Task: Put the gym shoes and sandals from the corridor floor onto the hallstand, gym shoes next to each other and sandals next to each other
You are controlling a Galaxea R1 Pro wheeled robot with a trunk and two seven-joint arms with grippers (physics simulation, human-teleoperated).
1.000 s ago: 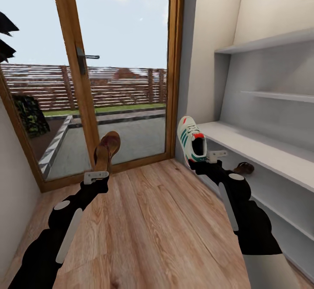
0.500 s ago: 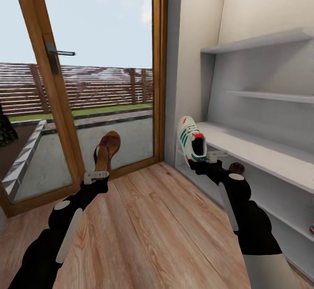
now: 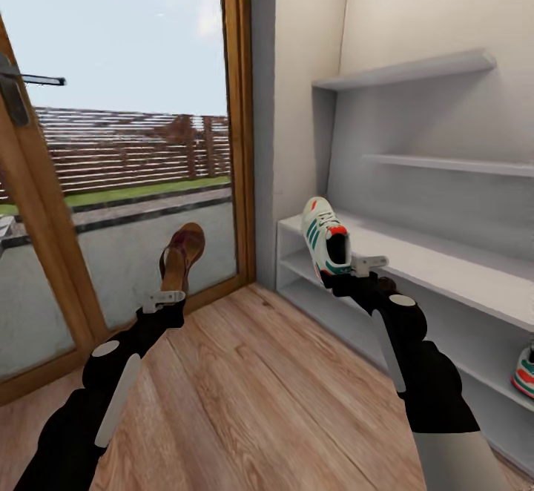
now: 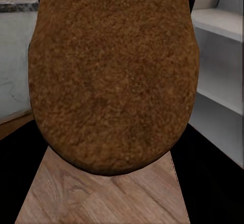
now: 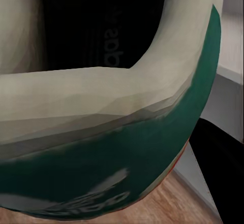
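A brown sandal [image 3: 180,257] is clamped in the left gripper [image 3: 165,300] and is held up with its toe pointing away from the hand. A white gym shoe [image 3: 326,240] is clamped by its heel in the right gripper [image 3: 354,274], with its long side standing up from the hand. The hallstand [image 3: 445,268] is just past the right gripper, nearer to it than to the left one, and another gym shoe [image 3: 523,372] is seen on its lower tier.

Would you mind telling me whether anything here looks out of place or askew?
Nothing looks damaged. The left tool holds a sandal upright, toe up, and the right tool holds a gym shoe likewise. Another gym shoe sits on the hallstand's lower tier.
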